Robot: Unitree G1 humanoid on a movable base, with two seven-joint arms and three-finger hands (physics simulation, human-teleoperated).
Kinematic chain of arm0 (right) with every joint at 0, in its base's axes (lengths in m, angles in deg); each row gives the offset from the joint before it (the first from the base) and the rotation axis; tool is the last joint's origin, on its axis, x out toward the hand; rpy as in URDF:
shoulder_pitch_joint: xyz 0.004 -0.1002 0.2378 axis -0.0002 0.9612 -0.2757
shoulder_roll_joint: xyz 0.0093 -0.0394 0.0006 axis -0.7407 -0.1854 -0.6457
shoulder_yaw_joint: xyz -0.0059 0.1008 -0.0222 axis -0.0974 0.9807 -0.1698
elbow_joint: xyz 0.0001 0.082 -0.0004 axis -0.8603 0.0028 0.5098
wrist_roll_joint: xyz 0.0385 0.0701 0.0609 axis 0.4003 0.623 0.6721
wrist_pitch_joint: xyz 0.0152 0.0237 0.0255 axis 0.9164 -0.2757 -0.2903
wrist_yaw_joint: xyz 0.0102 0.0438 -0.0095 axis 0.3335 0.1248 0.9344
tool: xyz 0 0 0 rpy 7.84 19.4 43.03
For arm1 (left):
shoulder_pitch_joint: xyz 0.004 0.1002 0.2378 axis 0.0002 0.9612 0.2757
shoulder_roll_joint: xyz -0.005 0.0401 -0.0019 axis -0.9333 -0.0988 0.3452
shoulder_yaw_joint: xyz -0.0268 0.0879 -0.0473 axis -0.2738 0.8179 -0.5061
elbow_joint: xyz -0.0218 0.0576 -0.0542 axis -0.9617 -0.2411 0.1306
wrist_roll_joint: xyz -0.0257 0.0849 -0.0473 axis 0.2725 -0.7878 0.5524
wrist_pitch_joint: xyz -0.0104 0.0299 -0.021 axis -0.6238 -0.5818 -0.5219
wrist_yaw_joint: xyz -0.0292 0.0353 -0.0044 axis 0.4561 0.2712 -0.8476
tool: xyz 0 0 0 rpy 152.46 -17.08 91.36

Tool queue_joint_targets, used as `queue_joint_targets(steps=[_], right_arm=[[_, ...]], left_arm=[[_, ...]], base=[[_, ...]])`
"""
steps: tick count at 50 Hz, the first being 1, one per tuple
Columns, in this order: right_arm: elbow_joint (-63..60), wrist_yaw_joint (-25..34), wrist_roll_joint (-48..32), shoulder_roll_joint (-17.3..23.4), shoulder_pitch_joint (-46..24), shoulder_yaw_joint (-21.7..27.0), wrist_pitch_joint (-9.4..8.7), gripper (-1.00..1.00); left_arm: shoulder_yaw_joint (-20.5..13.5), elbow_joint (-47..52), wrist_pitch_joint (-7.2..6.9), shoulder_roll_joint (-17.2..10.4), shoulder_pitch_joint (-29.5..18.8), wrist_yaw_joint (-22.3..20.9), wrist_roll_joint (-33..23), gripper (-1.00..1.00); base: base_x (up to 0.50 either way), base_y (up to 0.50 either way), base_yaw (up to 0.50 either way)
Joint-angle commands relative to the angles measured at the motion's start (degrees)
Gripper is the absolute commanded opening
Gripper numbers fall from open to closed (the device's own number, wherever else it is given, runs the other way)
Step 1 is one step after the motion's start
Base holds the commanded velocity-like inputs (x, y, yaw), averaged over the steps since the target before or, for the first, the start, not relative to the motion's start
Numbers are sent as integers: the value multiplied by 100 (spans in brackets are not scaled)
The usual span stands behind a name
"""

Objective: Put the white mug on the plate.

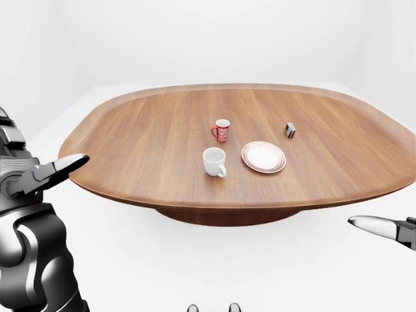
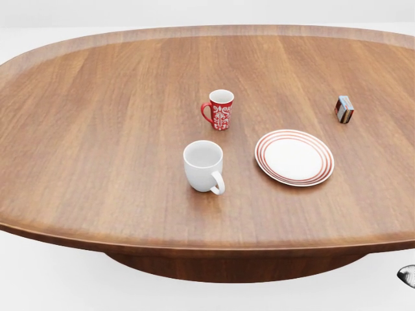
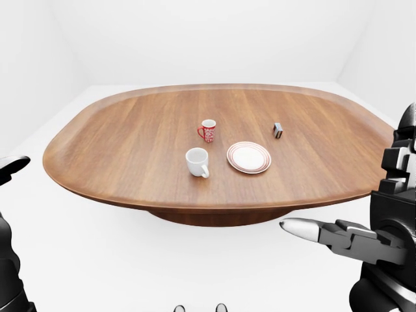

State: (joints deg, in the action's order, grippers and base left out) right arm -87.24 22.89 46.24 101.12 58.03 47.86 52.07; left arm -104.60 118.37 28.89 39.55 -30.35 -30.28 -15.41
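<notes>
white mug [image 2: 203, 164] on table [image 2: 97, 129], well apart from right hand [image 3: 305, 230].

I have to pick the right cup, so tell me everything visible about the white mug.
The white mug is plain glossy white, ceramic-looking, with one loop handle turned toward the head view's bottom right. It stands upright and empty on the wooden table, left of the red-rimmed plate and below the red patterned mug. Nothing else touches it.

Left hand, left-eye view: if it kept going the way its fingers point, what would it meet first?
Probably the table's rim. The left hand points rightward at edge height, fingertip just short of it. Depth is unclear, so it might slide over the top instead.
</notes>
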Motion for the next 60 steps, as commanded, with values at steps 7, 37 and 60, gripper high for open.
queue_joint_targets(steps=[7,37,60], right_arm=[[1,69,-13,-58,-62,-26,0,100],[1,123,-115,-78,-71,-112,0,100],[1,226,-263,-177,-117,-158,0,100]], left_arm=[[22,27,0,15,1,-4,-5,100],[34,45,0,47,29,-30,-12,100],[39,75,0,56,30,-24,-15,100]], base=[[0,0,0],[37,0,0],[40,0,0]])
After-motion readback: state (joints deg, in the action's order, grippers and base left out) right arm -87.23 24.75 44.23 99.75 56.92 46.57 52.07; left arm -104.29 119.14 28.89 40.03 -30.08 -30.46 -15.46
